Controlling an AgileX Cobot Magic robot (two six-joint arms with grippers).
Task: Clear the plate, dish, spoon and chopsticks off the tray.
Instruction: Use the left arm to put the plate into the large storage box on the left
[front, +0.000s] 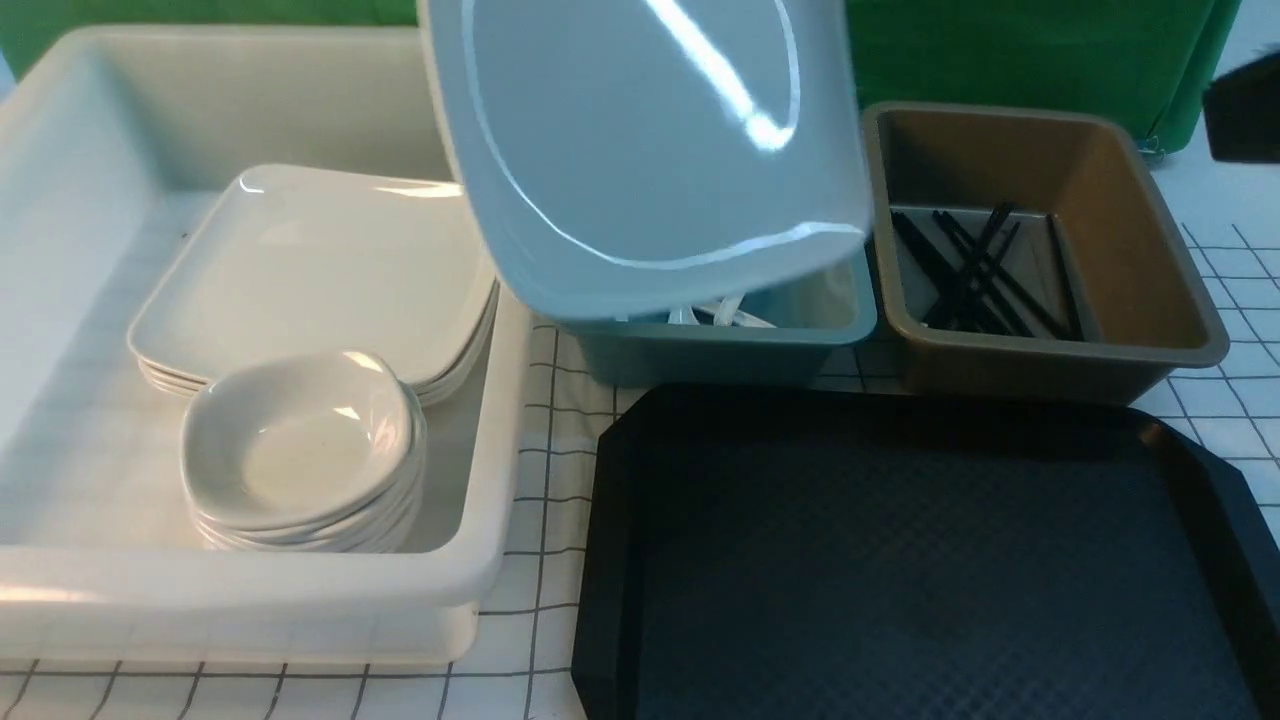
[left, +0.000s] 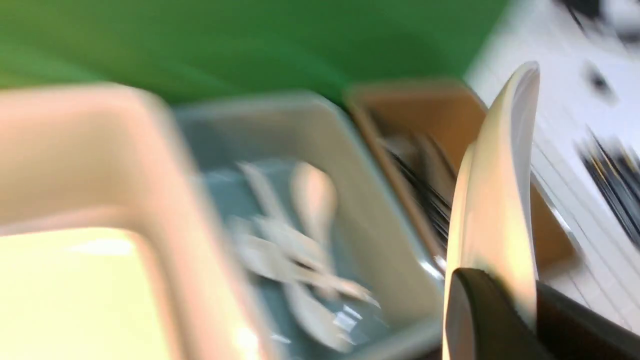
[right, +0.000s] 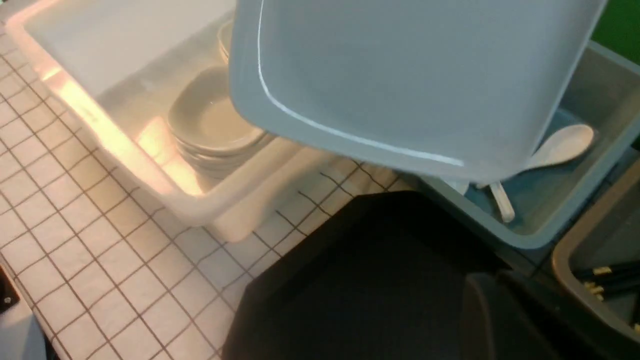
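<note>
Plate (front: 650, 140): off the tray, up in the air at far centre, tilted steeply with its glossy face toward the front camera. Its lower edge hung over the blue tub (front: 720, 345). In the left wrist view it showed edge-on, blurred, with the left gripper (left: 505, 295) clamped on its rim, one dark finger either side.

Blue tub: white spoons (right: 562, 145) lay loose on its floor, partly hidden behind the plate.

Brown tub (front: 1130, 250), just right of the blue one: black chopsticks (front: 980, 275) lay crossed in a heap inside.

Tray (front: 900, 560): near right, flat on the checked cloth (front: 545, 400), close in front of both tubs.

White tub (front: 250, 590), left: a stack of large square plates (front: 320, 270) at the far side, a stack of small dishes (front: 300, 440) nearer.

Right gripper (right: 505, 300): a dark shape above the tray's far right corner, jaws closed, gripping nothing.

Green backdrop (front: 1020, 50) behind the tubs.
</note>
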